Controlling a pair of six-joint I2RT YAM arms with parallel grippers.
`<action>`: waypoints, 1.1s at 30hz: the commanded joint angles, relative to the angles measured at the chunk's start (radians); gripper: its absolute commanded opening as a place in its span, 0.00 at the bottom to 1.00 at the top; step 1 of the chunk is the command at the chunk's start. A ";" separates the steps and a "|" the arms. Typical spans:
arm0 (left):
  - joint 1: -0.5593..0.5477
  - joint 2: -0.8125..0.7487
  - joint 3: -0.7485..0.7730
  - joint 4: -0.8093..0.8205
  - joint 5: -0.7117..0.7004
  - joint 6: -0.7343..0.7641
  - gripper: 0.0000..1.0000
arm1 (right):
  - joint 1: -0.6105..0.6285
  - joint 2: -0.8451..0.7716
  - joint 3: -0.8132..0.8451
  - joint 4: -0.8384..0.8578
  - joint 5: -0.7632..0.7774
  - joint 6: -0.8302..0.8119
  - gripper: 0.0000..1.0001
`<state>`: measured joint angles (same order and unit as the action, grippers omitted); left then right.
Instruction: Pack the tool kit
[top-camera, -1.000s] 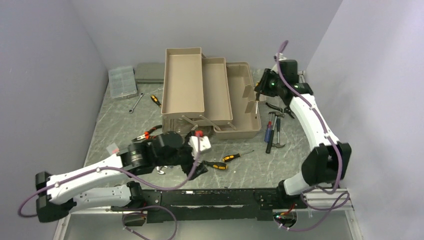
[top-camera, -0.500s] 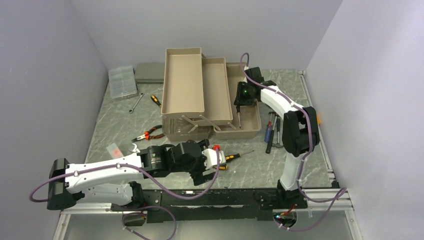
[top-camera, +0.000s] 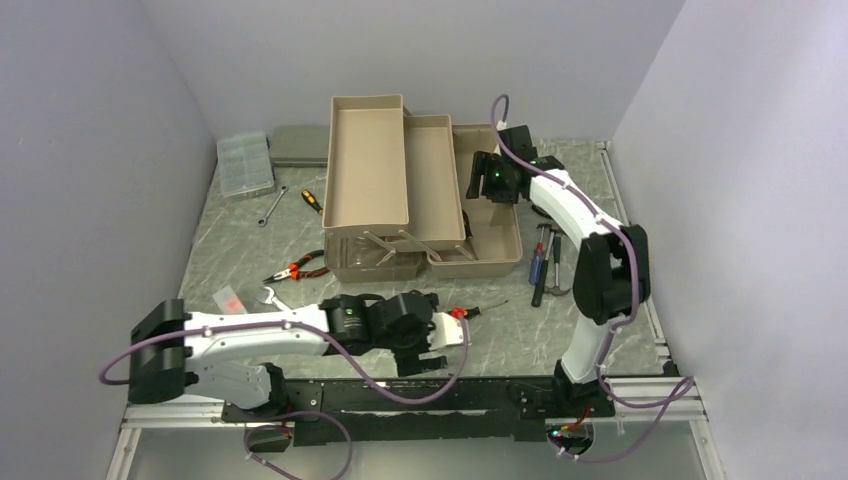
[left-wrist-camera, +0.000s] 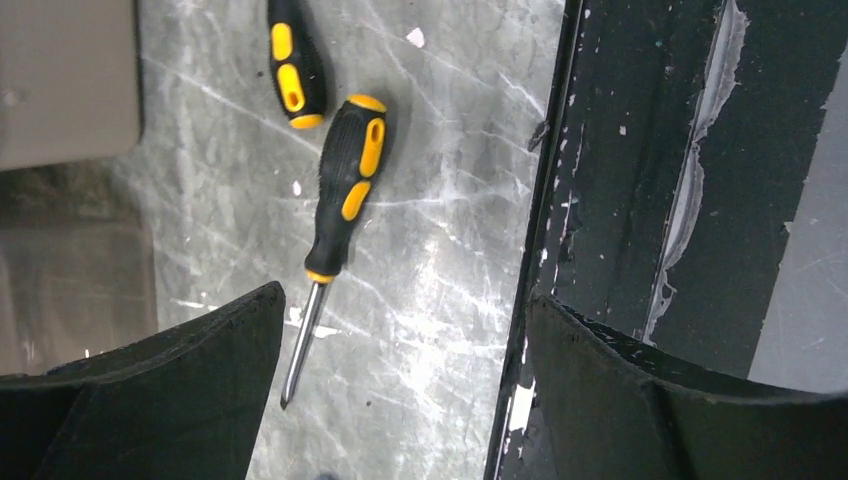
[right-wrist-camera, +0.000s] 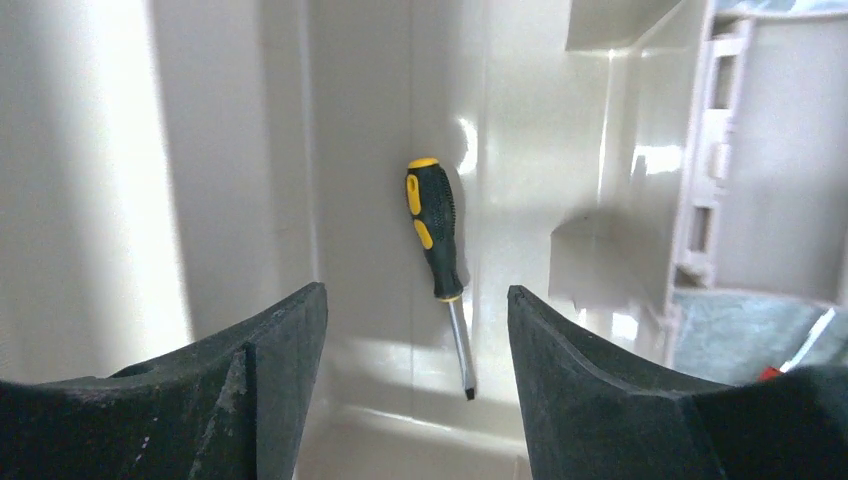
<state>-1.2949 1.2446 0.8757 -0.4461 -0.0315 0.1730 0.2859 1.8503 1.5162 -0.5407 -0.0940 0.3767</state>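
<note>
**Both grippers open and empty; one screwdriver lies inside the toolbox**

Nearest, a black mounting rail runs along the table's front edge. Just past it the left gripper hangs low over the table, a grey-green surface patterned like stone. In the left wrist view its jaws are spread wide and nothing is held. Below them a black-and-yellow screwdriver lies flat, tip toward the camera, with a second screwdriver handle just beside it. From overhead only one of the pair can be picked out, poking from beside the gripper.

In the middle of the table the taupe toolbox stands open, its fold-out trays swung out to the left. Orange-handled pliers lie just left of its front corner. Hammers and other small tools lie to its right, close to the right arm.

The right gripper is set over the toolbox's open bottom compartment. Only the right wrist view shows inside: the jaws stand apart with nothing between them, and a screwdriver lies on the floor clear of the walls, touched by neither finger.

Farther back on the left lie a wrench, a clear organiser box and a flat grey case in the corner.

Pale walls close in on three sides. The widest bare surface is at the front, right of centre; the strip right of the toolbox is narrow and crowded.
</note>
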 joint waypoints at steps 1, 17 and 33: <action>-0.026 0.110 0.095 0.005 0.017 0.069 0.91 | -0.020 -0.202 0.022 -0.010 0.021 -0.006 0.69; 0.038 0.361 0.143 0.110 0.022 0.158 0.89 | -0.129 -0.690 -0.223 0.020 -0.015 0.001 0.68; 0.098 0.504 0.123 0.065 0.140 0.137 0.65 | -0.141 -0.741 -0.253 0.017 -0.045 0.029 0.62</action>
<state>-1.1934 1.7245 1.0203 -0.3763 0.0624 0.3241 0.1497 1.1568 1.2861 -0.5438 -0.1184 0.3870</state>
